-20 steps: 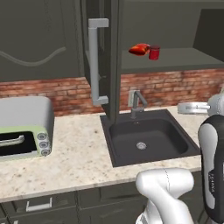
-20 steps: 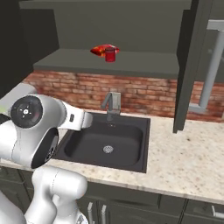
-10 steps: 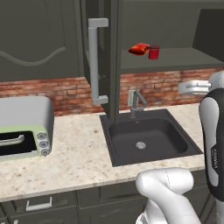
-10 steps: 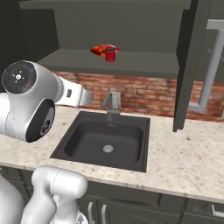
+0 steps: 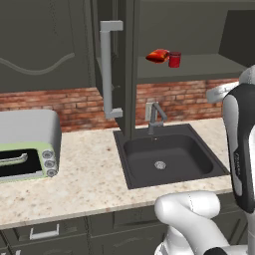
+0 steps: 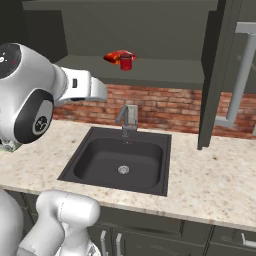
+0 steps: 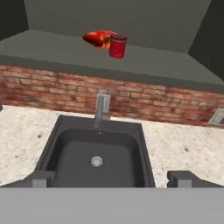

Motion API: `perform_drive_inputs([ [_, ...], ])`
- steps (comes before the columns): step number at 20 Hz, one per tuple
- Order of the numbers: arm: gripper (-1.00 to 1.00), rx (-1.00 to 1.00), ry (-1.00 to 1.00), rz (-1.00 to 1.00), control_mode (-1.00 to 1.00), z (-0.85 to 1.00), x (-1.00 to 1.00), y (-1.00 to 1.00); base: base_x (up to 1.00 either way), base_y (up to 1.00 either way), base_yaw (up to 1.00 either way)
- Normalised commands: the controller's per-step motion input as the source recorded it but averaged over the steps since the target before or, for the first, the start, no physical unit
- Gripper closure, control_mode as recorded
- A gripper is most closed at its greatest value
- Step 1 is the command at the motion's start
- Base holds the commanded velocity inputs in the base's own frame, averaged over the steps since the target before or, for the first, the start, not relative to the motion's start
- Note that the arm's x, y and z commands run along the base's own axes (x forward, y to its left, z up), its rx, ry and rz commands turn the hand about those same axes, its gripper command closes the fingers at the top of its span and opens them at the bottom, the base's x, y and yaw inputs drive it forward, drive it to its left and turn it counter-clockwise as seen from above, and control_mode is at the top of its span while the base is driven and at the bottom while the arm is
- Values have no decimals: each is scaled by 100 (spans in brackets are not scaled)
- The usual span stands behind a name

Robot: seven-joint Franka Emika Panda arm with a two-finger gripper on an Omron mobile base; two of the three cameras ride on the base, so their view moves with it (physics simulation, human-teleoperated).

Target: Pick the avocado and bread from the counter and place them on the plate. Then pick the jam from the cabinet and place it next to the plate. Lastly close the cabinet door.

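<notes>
Two finger tips: gripper [image 7: 112, 178] spread wide, nothing between them; dark tips rise at the bottom of the hand view, well apart, over the near rim of the sink [image 7: 52, 144].
Arm: white links with dark joints, at the right edge of the left base view and filling the left side of the right base view.
Counter [image 5: 89, 174]: beige speckled slab around the sink; dark drawers with silver handles below, seen from both base cameras.
Toaster oven [image 5: 25, 144]: grey and pale green, on the counter left of the sink; left base view takes it in, right base view only a corner.
Faucet [image 6: 128, 117]: grey, upright at the back rim of the sink, before the red brick wall [image 6: 165, 107].
Wall outlet [image 7: 216, 116]: pale plate on the brick at far right, hand view.
Cabinet door [image 5: 113, 64]: standing open, long light-grey bar handle [image 5: 106, 69]; left of the sink from the left camera, right of it from the right camera.
Cabinet [image 7: 144, 65]: open, one flat inner shelf above the brick.
Jam [image 7: 117, 46]: squat red jar upright on the shelf, above the faucet.
Red-orange packet [image 7: 98, 38]: lying just beside the jam, touching or nearly so.
</notes>
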Motion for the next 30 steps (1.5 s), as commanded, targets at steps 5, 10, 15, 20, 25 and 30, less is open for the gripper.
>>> perform_drive_inputs([
  [5,-100,-11,-7,0,-100,0,39,-3,0,0,0],
  [10,-100,7,-4,0,-100,7,33,-1,0,0,0],
  [15,-100,16,-2,0,-100,13,14,0,0,0,0],
  [20,-100,9,0,0,-100,5,28,0,0,0,0],
  [25,-100,1,0,0,-100,0,45,0,0,0,0],
  [30,-100,0,0,0,-100,0,59,4,0,0,0],
])
